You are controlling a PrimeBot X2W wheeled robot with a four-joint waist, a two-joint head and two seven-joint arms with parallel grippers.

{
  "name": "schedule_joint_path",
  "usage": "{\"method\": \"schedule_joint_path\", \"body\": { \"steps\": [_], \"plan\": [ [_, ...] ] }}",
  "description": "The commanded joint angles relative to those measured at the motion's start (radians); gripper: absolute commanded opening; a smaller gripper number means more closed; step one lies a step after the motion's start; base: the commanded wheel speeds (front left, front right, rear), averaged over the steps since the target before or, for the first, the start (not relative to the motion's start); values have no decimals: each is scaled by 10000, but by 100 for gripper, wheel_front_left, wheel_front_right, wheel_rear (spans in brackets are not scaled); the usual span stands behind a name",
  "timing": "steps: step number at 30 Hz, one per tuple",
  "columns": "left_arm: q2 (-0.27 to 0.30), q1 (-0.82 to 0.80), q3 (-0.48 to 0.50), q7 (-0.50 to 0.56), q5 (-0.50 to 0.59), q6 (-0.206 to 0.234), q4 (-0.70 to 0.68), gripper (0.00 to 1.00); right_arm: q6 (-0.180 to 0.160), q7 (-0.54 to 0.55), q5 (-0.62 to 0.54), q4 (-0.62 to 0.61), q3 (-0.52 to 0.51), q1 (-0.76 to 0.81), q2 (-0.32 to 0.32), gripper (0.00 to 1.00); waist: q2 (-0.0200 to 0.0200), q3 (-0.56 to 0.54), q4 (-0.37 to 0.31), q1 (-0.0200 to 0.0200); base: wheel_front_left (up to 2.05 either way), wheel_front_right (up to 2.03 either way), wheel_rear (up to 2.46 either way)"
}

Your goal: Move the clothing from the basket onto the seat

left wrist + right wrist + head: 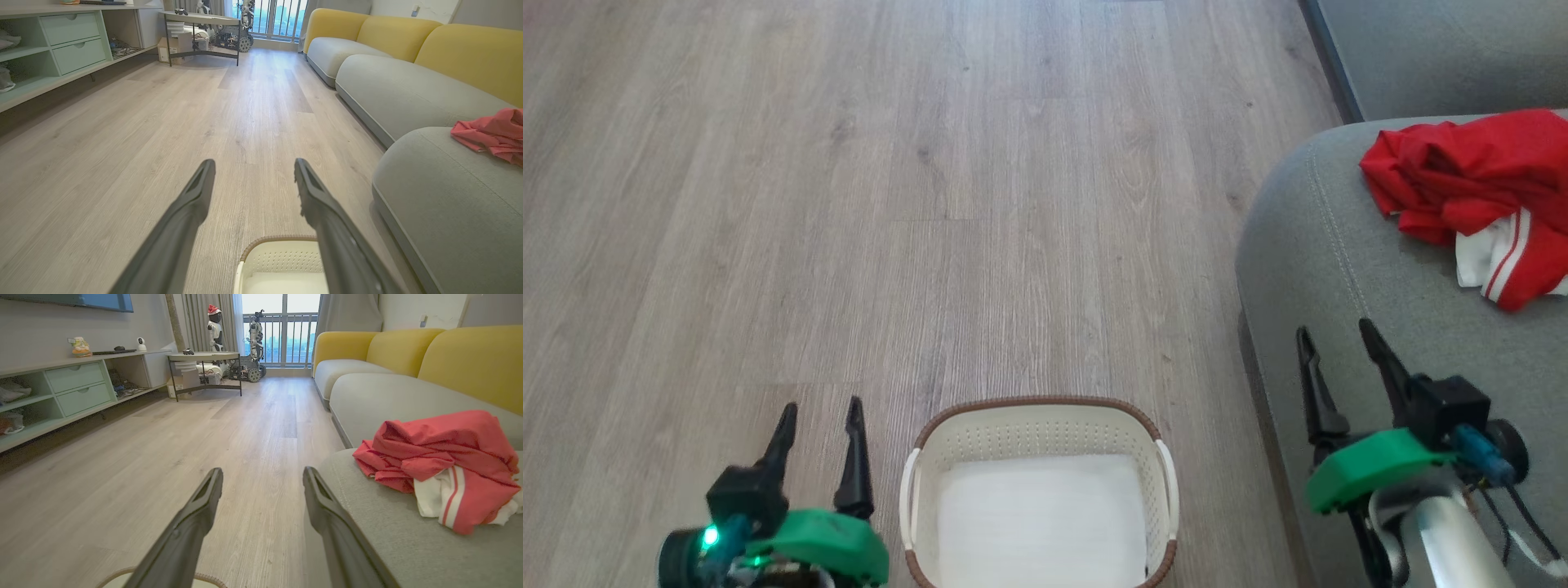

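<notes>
Wide bare wooden floor (849, 204) runs ahead and to the left of the basket (1037, 403), with open room on that side. On the right the rounded front edge of the grey-green seat (1323, 269) comes close to the basket, leaving only a narrow strip of floor between them. The basket stands on the floor at the bottom middle of the head view, its brown rim and white handles plain and its white base lying in full view. The clothing (1470, 180) lies bunched on the seat well back from the edge, red folds on top and a white, red-striped piece at the near side. The left tool (821, 403) hangs released just left of the basket, fingers spread and grasping nothing. The right tool (1334, 327) is likewise spread and holds nothing over the seat's front corner, though whether it touches the fabric is hard to judge. The wrist views add the room beyond: yellow back cushions (470, 359), a further grey cushion (400, 94), a low shelving unit (73, 45) along the left wall, a small dark-legged desk (204, 357) and a balcony window (282, 330). In the left wrist view the clothing is cut off at the right border.
</notes>
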Motion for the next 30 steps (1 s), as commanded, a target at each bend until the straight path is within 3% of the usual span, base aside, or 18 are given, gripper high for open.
{"method": "schedule_joint_path", "body": {
  "steps": [1, 7, 30],
  "plan": [
    [144, -235, 539, -125, 120, 53, -395, 100, -4, -50, 208, -435, 327, -147, 82, 100, -1, -8, 27, 1, 0, 0, 0],
    [26, 415, 1027, -125, 402, 15, -723, 100, -4, -59, 739, -595, 487, 425, 85, 100, -1, -66, 74, 1, 0, 0, 0],
    [-600, 876, 1874, -126, 940, -586, -743, 100, -4, -3, 803, -596, 368, 824, 87, 100, -1, -194, 135, 1, 0, 0, 0]
  ]
}}
